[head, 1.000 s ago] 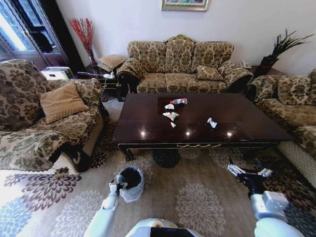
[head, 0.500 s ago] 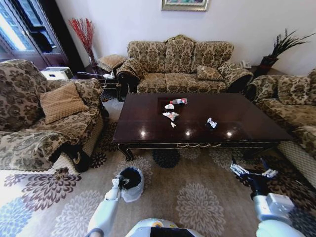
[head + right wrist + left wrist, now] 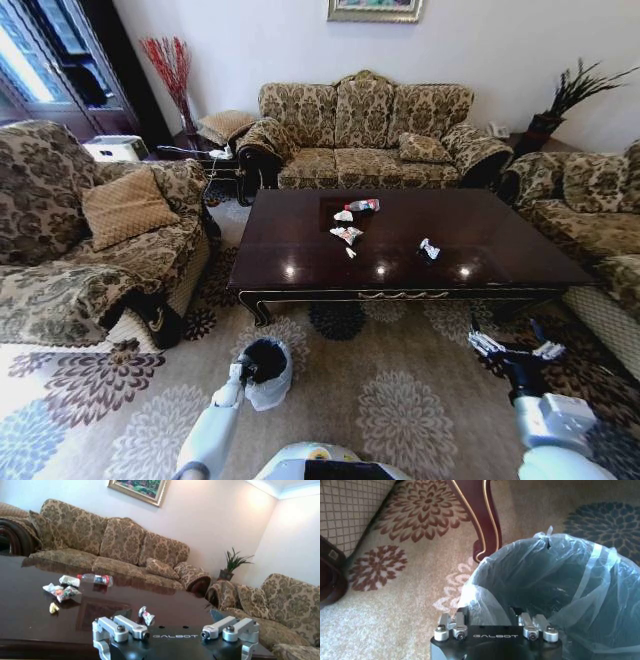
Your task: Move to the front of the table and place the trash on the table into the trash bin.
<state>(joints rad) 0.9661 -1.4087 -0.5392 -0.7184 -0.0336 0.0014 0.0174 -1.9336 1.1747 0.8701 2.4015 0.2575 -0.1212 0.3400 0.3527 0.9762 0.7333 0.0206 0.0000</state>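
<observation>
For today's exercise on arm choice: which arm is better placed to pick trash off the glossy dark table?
Probably the right: the right gripper is open and faces the crumpled wrapper, while the left gripper is closing on the bag-lined bin.

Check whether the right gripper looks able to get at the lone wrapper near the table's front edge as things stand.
Probably yes: the right gripper is open, hovering in front of the table, and the wrapper lies alone on the bare top, nothing between them, though the arm must extend forward.

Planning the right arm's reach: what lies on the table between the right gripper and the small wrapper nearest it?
Nothing: in the right wrist view only bare glossy table lies between the right gripper and the wrapper. The jaws are open.
</observation>
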